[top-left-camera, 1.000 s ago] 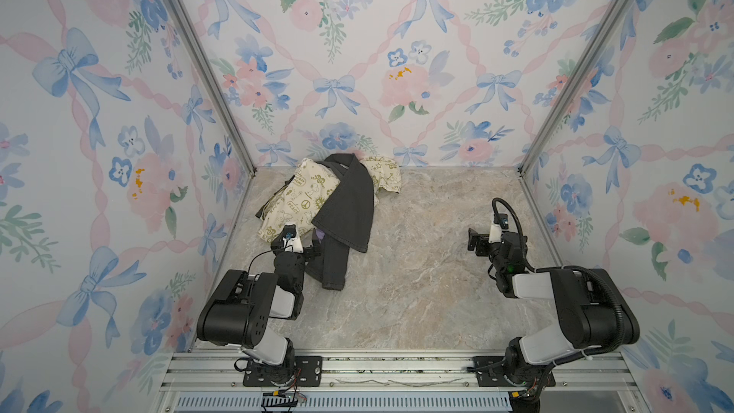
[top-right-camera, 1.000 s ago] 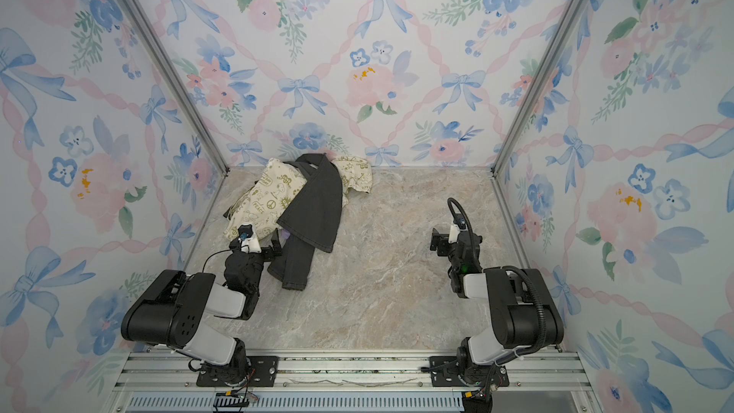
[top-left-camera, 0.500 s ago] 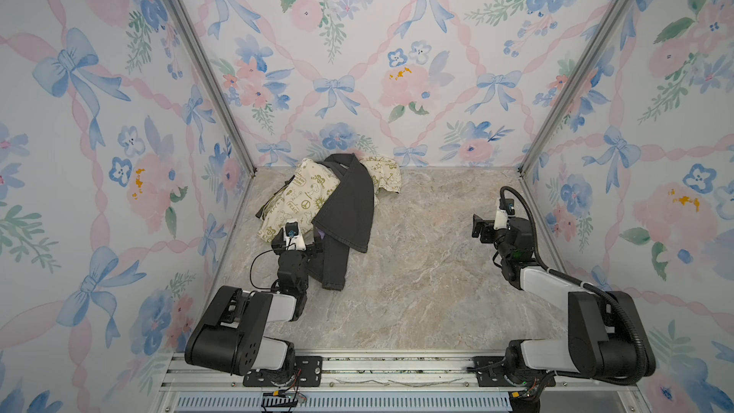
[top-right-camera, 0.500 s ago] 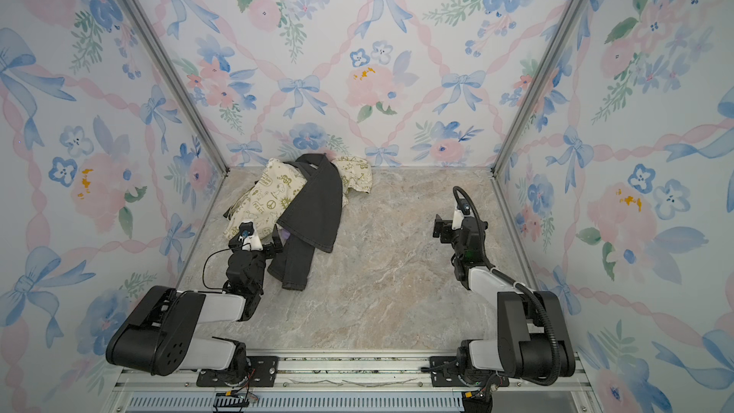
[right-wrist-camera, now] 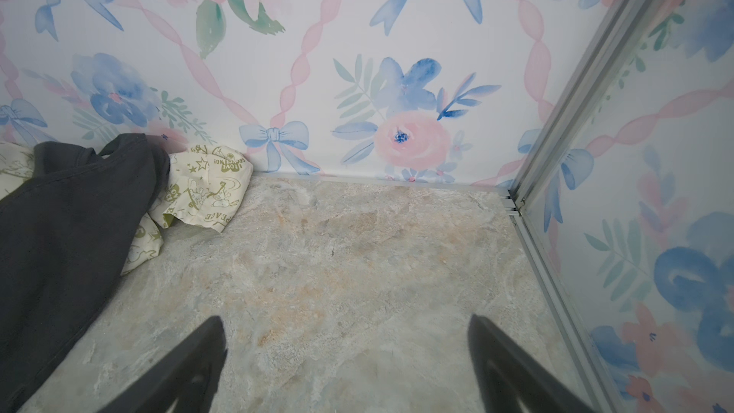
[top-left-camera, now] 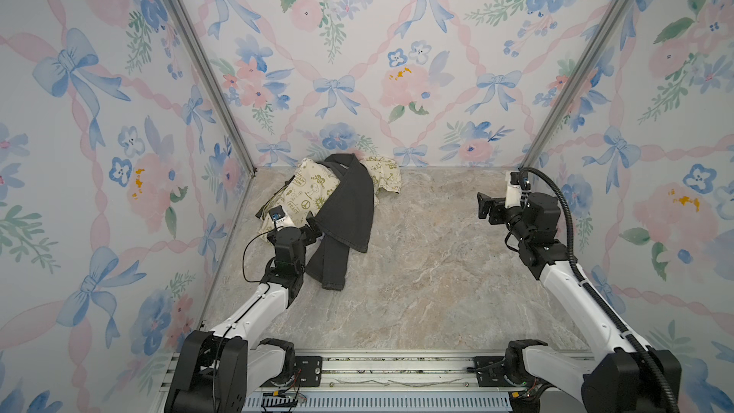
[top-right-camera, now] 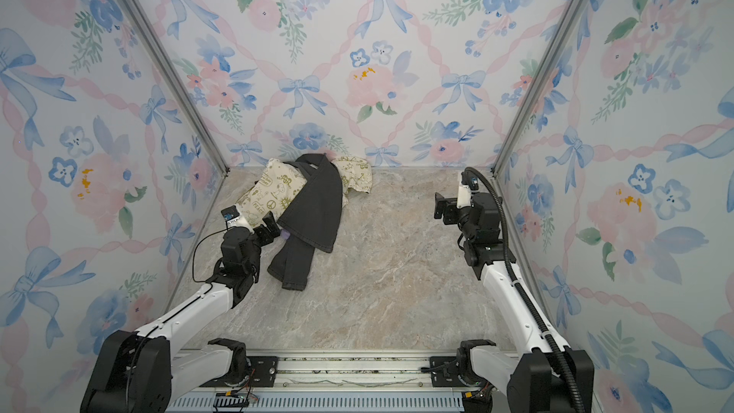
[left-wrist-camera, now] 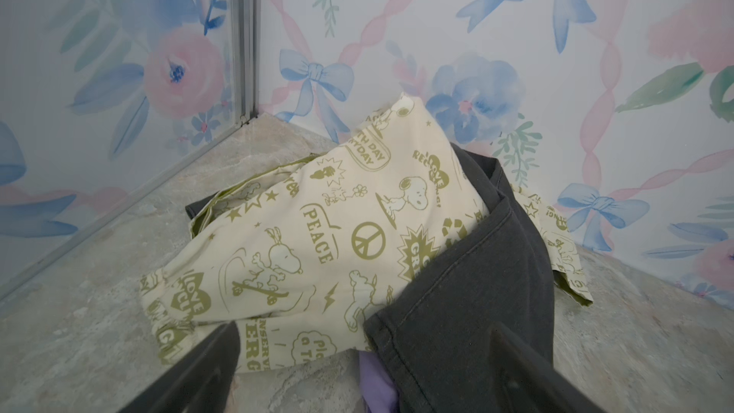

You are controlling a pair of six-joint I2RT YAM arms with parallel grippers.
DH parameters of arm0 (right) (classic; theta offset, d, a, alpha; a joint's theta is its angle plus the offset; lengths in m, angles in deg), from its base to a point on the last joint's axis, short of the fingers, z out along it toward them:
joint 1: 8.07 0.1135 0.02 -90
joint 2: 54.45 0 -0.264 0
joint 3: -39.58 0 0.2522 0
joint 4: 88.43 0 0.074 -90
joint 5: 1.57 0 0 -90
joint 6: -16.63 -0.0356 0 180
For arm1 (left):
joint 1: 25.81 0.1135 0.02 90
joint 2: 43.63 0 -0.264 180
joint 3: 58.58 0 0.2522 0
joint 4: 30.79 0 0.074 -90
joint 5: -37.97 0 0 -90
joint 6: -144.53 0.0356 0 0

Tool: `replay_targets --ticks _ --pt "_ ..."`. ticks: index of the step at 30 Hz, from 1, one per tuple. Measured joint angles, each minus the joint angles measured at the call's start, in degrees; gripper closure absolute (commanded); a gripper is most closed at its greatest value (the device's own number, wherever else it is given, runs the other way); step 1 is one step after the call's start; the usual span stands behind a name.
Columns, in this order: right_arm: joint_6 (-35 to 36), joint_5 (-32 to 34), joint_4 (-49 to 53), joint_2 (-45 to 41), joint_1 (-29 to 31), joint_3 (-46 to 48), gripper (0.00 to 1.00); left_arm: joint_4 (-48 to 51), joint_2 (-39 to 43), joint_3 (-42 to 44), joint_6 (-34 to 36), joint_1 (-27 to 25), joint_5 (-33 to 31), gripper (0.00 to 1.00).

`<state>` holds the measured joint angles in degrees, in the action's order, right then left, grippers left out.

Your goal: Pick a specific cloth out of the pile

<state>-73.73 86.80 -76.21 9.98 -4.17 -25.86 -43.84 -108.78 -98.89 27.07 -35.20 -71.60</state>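
I take the grey garment [top-left-camera: 349, 208] as my marker. It is draped across the top of the pile [top-left-camera: 302, 208], over the cream cloth [left-wrist-camera: 317, 232] with its green cartoon print, and one end trails out onto the bare surface [top-left-camera: 417, 272].

The purple shirt [left-wrist-camera: 377, 383] I am after is almost wholly buried. Only a small lilac fold pokes out from under the grey garment's near edge, on the side towards my left arm. In a top view it is barely a speck [top-right-camera: 285, 235].

That fold is why I judge my left hand [left-wrist-camera: 365, 327] is parked where it is. It hovers raised, to the left of that edge of the grey garment, jaws spread wide and gripping nothing, lined up on the fold. The risk I see is pinching grey fabric along with the purple.

My right hand [top-left-camera: 486, 208] hangs well apart from the grey garment on its far side, above bare surface. Its jaws are also apart and empty, and I judge it is simply staying clear.

I see no bin, basket or tray anywhere. The pile lies loose on the surface against the back wall [top-left-camera: 357, 73].
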Motion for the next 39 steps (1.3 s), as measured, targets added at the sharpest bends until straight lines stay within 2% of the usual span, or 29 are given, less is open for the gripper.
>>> replay_targets --ticks 4,8,12,16,18,20,28,33,39 --pt "-1.4 -0.57 7.32 0.48 -0.22 -6.29 0.03 4.81 -3.26 -1.46 -5.92 3.23 6.08 0.09" --pt "-5.38 -0.55 11.37 0.74 -0.92 -7.26 0.03 7.43 -7.5 -2.19 -10.38 6.01 11.98 0.16" --pt "-8.2 -3.21 13.66 1.51 -1.6 -7.26 0.03 7.82 -11.28 -3.04 -14.21 8.0 17.79 0.3" --pt "-8.85 -4.98 16.48 2.75 -0.24 -8.13 0.03 7.58 -15.32 -4.96 -17.03 9.03 22.4 0.35" --pt "-8.87 -5.51 17.51 3.45 1.22 -8.76 0.03 7.04 -17.14 -5.09 -18.62 9.55 24.57 0.44" --pt "-8.87 -5.7 17.97 4.04 2.67 -9.2 0.03 6.78 -19.12 -5.22 -19.98 9.97 26.43 0.49" --pt "-8.85 -5.7 19.04 6.8 6.78 -11.91 0.03 5.18 -26.45 -8.59 -23.23 10.16 32.15 0.55" --pt "-8.85 -5.73 19.63 7.34 7.78 -12.28 0.03 2.69 -28.87 -9.29 -25.51 10.34 33.81 0.66" --pt "-8.85 -5.73 20.28 7.82 7.85 -12.28 0.03 1.31 -33.46 -11.08 -27.63 10.56 36.17 0.67"
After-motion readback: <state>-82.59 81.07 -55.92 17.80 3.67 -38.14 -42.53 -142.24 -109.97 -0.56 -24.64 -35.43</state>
